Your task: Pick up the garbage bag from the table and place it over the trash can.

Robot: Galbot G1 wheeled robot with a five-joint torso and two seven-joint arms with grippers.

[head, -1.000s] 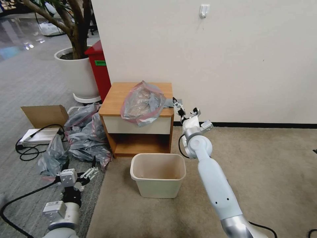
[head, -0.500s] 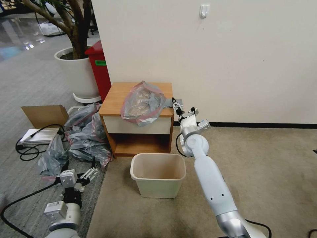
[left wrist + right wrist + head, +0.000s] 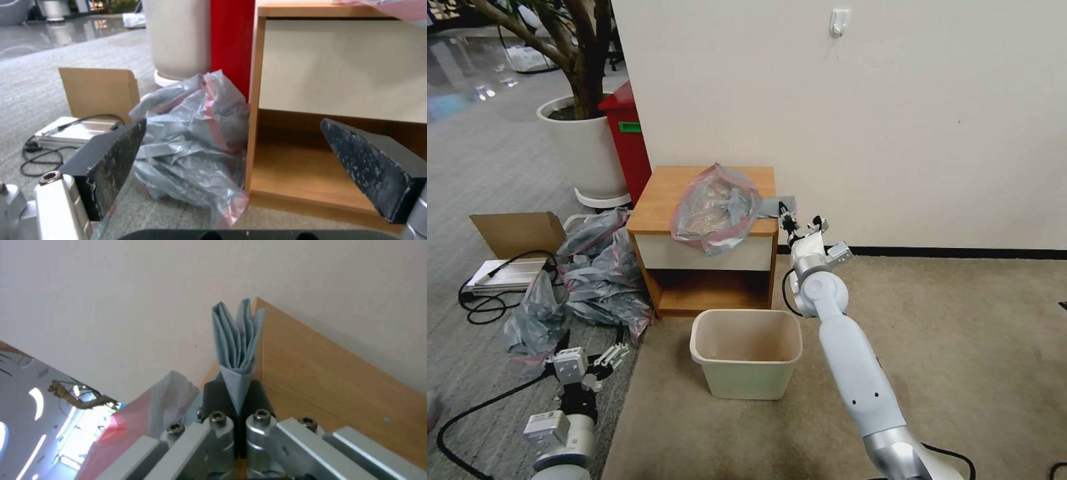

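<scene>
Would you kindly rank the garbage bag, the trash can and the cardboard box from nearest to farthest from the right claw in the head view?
1. The garbage bag, on the table: the right claw pinches its grey corner at the table's right edge.
2. The trash can, on the carpet in front of the table.
3. The cardboard box, on the floor far left.

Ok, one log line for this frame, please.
right claw: shut on folded grey plastic at table right edge | left claw: open, low left | crinkled bag: on table | trash can: unlined
</scene>
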